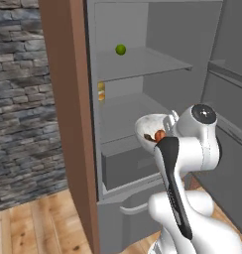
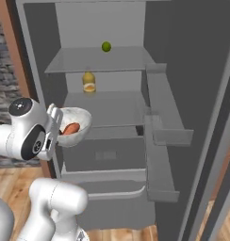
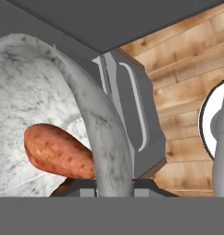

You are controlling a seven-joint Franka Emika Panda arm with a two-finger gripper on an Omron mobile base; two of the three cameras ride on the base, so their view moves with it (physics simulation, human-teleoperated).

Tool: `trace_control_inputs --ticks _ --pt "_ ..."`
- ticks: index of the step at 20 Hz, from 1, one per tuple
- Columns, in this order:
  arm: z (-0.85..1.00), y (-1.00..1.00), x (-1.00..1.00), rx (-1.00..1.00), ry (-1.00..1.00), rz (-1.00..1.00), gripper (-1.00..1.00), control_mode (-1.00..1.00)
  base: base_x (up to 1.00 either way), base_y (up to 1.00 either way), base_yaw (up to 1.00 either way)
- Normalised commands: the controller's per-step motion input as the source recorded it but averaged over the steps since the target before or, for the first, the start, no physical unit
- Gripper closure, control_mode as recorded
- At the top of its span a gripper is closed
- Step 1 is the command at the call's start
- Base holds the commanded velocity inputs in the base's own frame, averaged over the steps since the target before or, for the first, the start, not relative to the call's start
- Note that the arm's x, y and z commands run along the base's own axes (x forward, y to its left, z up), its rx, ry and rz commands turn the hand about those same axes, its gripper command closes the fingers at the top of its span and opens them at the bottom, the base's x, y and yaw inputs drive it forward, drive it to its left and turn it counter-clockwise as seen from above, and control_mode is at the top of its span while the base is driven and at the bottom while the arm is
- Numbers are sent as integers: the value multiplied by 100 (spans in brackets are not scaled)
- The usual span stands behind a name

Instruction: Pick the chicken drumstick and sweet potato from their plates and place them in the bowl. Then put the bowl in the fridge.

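- Nearest the hand camera, the pincer (image 3: 114, 186) is clamped on the rim of the large deep whitish speckled bowl (image 3: 104, 137), one dark finger tip either side of the wall.
- Inside that bowl, just beside the pincer, lies the orange-red oblong sweet potato (image 3: 58, 151); a brown scrap under it at the bottom edge is probably the chicken drumstick, though too little shows to be sure.
- From the base cameras the bowl (image 2: 74, 123) hangs in the air ahead of the white wrist, with its contents (image 1: 156, 135) visible inside, in front of the tall grey fridge (image 2: 112, 155), about level with the middle shelf (image 2: 105, 106).
- Judged step: both foods look loaded, so what remains is carrying the bowl in and setting it on a shelf.
- Doing it well calls for keeping the bowl level, lifting its base clear of the shelf lip, then pushing straight in before letting go.
- Below the pincer sits the closed grey drawer (image 1: 130, 166), offering no landing place.
- To one side of the pincer stands the brown wood-coloured cabinet side panel (image 1: 68, 99), close enough to clip.
- On the other side, the door's pale grey bins (image 2: 159, 127) jut out.
- Further in, a small yellow-orange bottle (image 2: 89, 83) stands at the back of the middle shelf, leaving open room in front.
- Farthest up, a green round fruit (image 2: 106, 46) rests on the top shelf.
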Motion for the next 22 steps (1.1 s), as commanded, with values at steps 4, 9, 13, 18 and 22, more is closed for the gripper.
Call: trace_control_inputs --ticks 4,9,13,18,22 --pt "0 0 0 0 0 0 100 100 36 -25 26" --pt "0 0 0 0 0 0 100 100 9 -3 2" --pt "0 0 0 0 0 0 100 100 0 0 0" --pt "0 0 0 0 0 0 100 100 0 0 0" --pt "0 0 0 0 0 0 100 100 0 0 0"
